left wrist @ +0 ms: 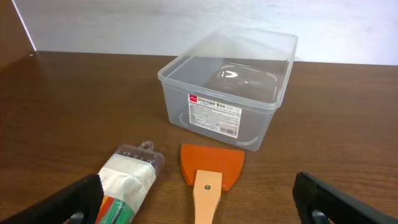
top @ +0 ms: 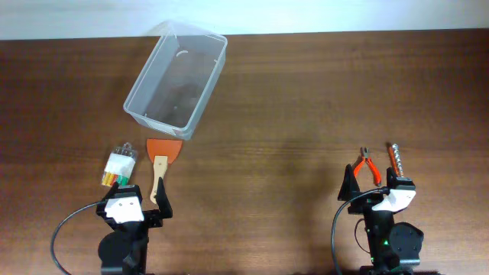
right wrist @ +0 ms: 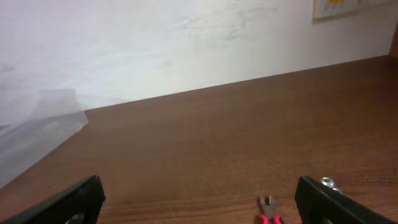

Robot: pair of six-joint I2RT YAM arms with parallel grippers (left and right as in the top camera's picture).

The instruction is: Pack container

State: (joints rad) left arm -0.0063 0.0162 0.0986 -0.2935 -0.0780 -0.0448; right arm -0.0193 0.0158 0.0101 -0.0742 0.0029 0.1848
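Note:
The container (top: 177, 76) is a clear, empty rectangular bin lying at an angle at the back left; the left wrist view shows its labelled end (left wrist: 227, 87). In front of it lie an orange scraper with a wooden handle (top: 162, 156) (left wrist: 211, 171) and a bagged pack of markers (top: 119, 166) (left wrist: 127, 183). My left gripper (top: 134, 197) (left wrist: 199, 208) stands open just in front of them, the scraper handle between its fingers, untouched. My right gripper (top: 376, 186) (right wrist: 199, 202) is open and empty at the front right, in front of red-handled pliers (top: 368, 166) (right wrist: 268, 213) and a metal corkscrew-like tool (top: 396, 159) (right wrist: 328, 183).
The brown wooden table (top: 306, 99) ends at a white wall just behind the container. A black cable (top: 65, 229) loops from the left arm's base and another (top: 336, 229) from the right arm's base at the front edge.

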